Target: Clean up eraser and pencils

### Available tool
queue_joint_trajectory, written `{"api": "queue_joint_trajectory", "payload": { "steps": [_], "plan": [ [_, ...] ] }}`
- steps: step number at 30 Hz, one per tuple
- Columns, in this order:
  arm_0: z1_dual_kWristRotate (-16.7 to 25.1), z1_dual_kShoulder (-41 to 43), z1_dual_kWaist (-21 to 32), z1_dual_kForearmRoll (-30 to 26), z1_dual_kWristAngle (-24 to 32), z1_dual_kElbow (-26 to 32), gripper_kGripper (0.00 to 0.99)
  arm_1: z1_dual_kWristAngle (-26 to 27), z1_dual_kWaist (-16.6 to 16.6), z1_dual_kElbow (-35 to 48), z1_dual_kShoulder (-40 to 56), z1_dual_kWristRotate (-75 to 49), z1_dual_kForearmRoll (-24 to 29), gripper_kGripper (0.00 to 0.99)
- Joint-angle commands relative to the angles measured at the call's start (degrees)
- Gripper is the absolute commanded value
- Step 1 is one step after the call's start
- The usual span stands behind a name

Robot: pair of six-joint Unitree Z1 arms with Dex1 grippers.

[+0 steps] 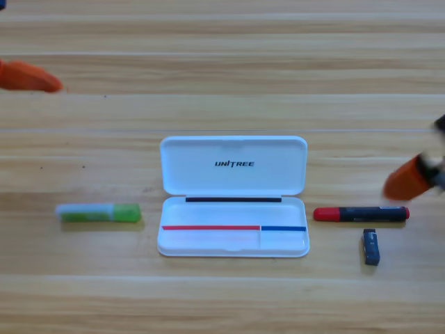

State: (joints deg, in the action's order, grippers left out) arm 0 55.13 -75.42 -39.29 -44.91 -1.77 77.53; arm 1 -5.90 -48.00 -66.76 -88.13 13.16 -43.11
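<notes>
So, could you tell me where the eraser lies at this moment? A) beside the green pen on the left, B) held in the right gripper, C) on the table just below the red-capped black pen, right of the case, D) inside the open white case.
C: the eraser lies on the bare table just below the black pen, right of the open white case.
</notes>
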Motion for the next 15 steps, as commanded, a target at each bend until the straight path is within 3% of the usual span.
{"api": "queue_joint_trajectory", "payload": {
  "steps": [1,10,15],
  "plan": [
    [6.04,-10.01,13.19,-1.94,0.80,-1.24,0.980,3.79,1.59,-1.88,-12.94,9.60,-1.01,0.988],
    [10.44,-21.70,18.02,-5.63,4.67,-1.94,0.979,2.83,3.70,-2.76,-23.66,21.29,3.21,0.977],
    [11.23,-25.22,18.73,-5.80,5.99,-2.91,0.982,2.03,4.40,-1.44,-26.21,23.75,5.49,0.897]
  ]
}}
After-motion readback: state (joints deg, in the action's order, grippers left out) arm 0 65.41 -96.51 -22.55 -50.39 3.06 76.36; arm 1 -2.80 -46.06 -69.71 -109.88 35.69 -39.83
